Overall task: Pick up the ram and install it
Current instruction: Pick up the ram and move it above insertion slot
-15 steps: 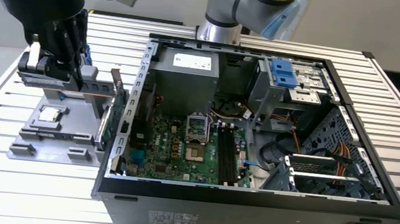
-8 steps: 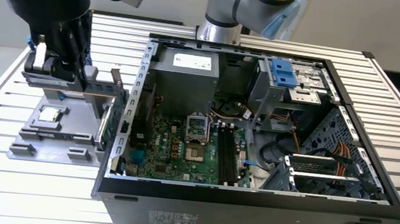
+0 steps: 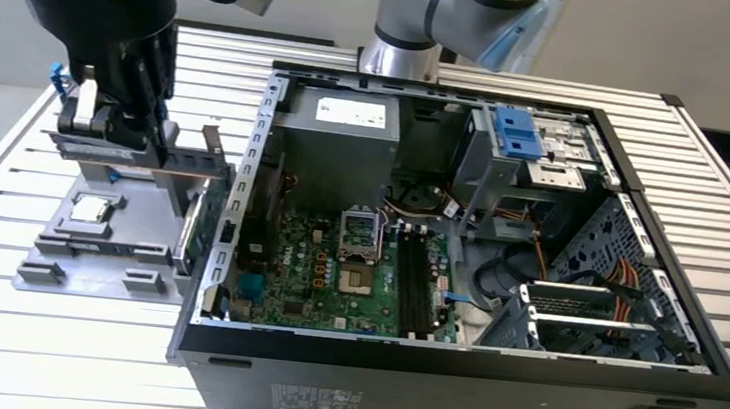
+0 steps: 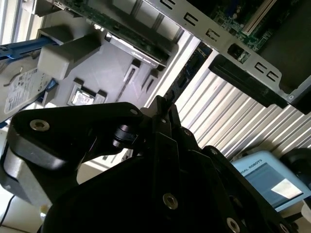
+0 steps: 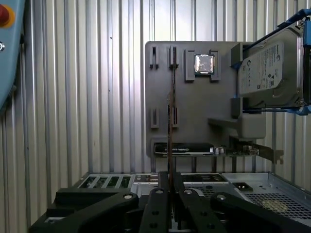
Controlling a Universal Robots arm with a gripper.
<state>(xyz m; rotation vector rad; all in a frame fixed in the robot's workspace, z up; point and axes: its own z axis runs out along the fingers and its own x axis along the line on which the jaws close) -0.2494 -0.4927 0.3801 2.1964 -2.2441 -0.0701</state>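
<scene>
In the first wrist view the ram is seen edge-on as a thin dark line running out from the gripper. The fingers are pressed against its two flat faces. The strip is lined up over the narrow slots of the grey fixture plate on the slatted desk, and whether it is seated in them or lifted clear cannot be told. On that plate are counted one ram, one processor chip, one hard drive in a blue bracket and one green card standing on edge. In the second wrist view a dark strip, taken to be the ram, is seen running from the fingertips toward the wall of the computer case. In the exterior view the gripper is found over the fixture plate, to the exterior view's left of the one open case. The ram is judged to be light and stiff, yet thin and brittle, and easily twisted if gripped off-centre. It is best taken by the flat faces near the upper edge, with the contact edge left untouched. One bank of long memory slots is seen inside the case, though the slots cannot be counted with certainty.
</scene>
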